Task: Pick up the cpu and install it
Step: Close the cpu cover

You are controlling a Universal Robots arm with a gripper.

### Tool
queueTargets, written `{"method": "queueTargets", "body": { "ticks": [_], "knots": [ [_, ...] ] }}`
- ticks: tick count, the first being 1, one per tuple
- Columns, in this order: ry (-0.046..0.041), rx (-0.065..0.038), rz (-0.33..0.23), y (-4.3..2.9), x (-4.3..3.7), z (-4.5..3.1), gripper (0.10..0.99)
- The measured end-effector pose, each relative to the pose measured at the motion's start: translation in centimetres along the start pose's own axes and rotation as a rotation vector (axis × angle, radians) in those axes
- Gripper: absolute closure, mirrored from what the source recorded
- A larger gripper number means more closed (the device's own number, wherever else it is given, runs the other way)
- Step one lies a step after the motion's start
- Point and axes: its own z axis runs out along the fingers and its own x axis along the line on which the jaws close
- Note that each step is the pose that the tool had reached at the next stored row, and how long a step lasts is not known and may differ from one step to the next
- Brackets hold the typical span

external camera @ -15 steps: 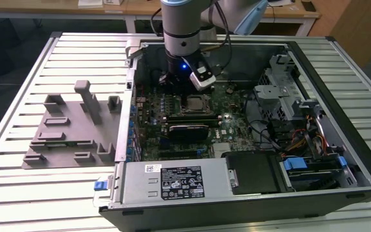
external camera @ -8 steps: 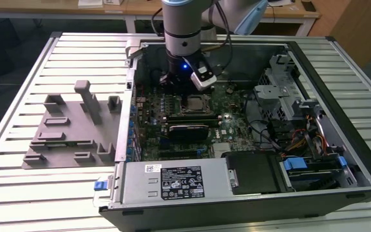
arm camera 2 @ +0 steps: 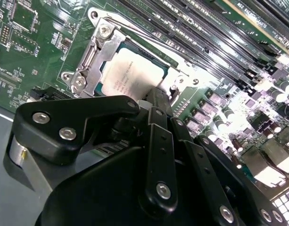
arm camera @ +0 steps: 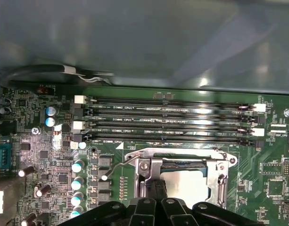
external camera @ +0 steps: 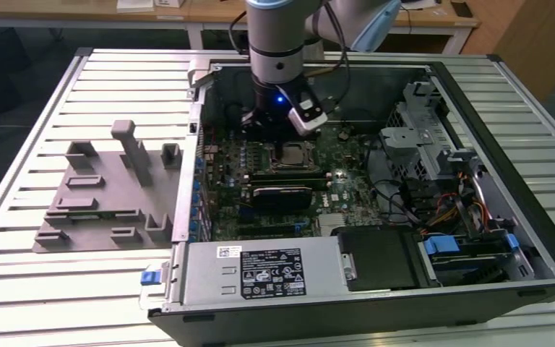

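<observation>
Where the open computer case (external camera: 523,238) lies on the slatted table (external camera: 27,303), its motherboard (arm camera: 276,186) faces up; the gripper (arm camera: 156,186) hangs just above the socket frame (arm camera 2: 86,60), jaws clenched on nothing, partly hiding the cpu (arm camera 2: 130,75), which sits in the socket beside the memory slots (arm camera: 172,120).

We see a silvery-grey tubular arm (external camera: 280,43) with pale blue joint caps (external camera: 374,22). Black cables (external camera: 343,50) loop beside it, and a small blue light (external camera: 280,99) glows just above the gripper (external camera: 275,126). In the second wrist view its black rounded link bars (arm camera 2: 158,155) are pinned with silver screws (arm camera 2: 164,190).
</observation>
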Motion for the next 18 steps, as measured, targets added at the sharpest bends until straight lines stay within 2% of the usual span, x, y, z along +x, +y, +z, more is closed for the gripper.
{"method": "queueTargets", "body": {
  "ticks": [8,18],
  "knots": [
    [0.0001,-0.002,0.000,-0.01,-0.08,-0.45,0.980],
    [0.0002,-0.002,0.000,0.02,0.72,-0.07,0.980]
  ]
}}
